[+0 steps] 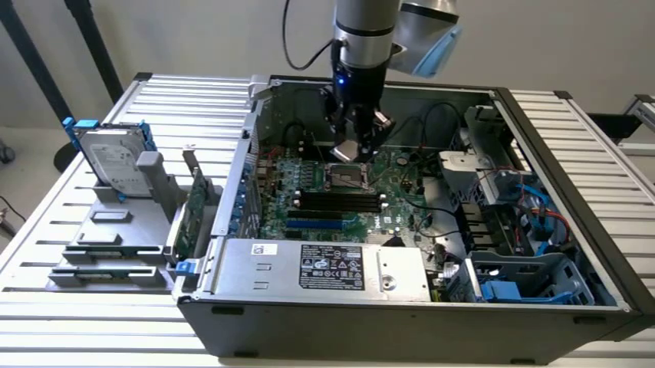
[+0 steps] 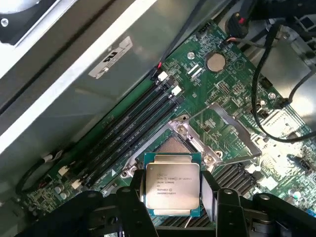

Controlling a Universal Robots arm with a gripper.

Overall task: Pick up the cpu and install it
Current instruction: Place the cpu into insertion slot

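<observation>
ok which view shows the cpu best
The wrist view: the cpu is close up, held in the hand, with its silver top and printed label facing the camera. In the exterior view it is just a small pale square at the hand's tip.

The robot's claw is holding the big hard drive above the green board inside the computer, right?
Not quite. The gripper holds the cpu, a small silver chip, as the wrist view shows; the hard drive stands outside the computer. The rest is right: it is above the green board inside the computer.
</observation>
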